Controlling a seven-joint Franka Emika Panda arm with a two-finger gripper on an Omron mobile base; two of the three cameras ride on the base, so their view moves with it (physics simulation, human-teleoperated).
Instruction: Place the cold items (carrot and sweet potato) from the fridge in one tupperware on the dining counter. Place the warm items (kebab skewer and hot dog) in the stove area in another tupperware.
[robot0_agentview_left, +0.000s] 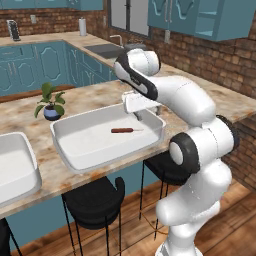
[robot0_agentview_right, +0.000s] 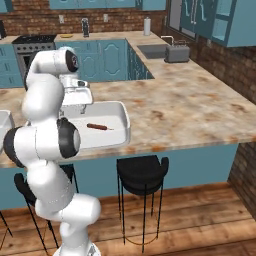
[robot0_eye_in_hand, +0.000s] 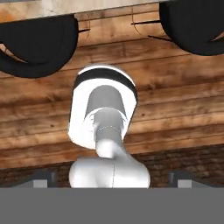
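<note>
A: Where's the kebab skewer (robot0_agentview_left: 123, 130)?
B: In the tupperware (robot0_agentview_left: 75, 150) at the dining counter's (robot0_agentview_left: 90, 100) front edge, above the stools (robot0_agentview_left: 95, 200).
A: The plant (robot0_agentview_left: 50, 104)?
B: Just behind that tub's left corner.

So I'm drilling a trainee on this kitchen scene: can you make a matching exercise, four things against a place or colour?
Things:
1. skewer
2. plant
3. stool
4. toaster

Places or colours:
A. black, under the counter's edge
B. by the sink on the far counter
C. lying in a white tub
D. in a blue pot on the counter

Pairs: 1-C, 2-D, 3-A, 4-B
</note>
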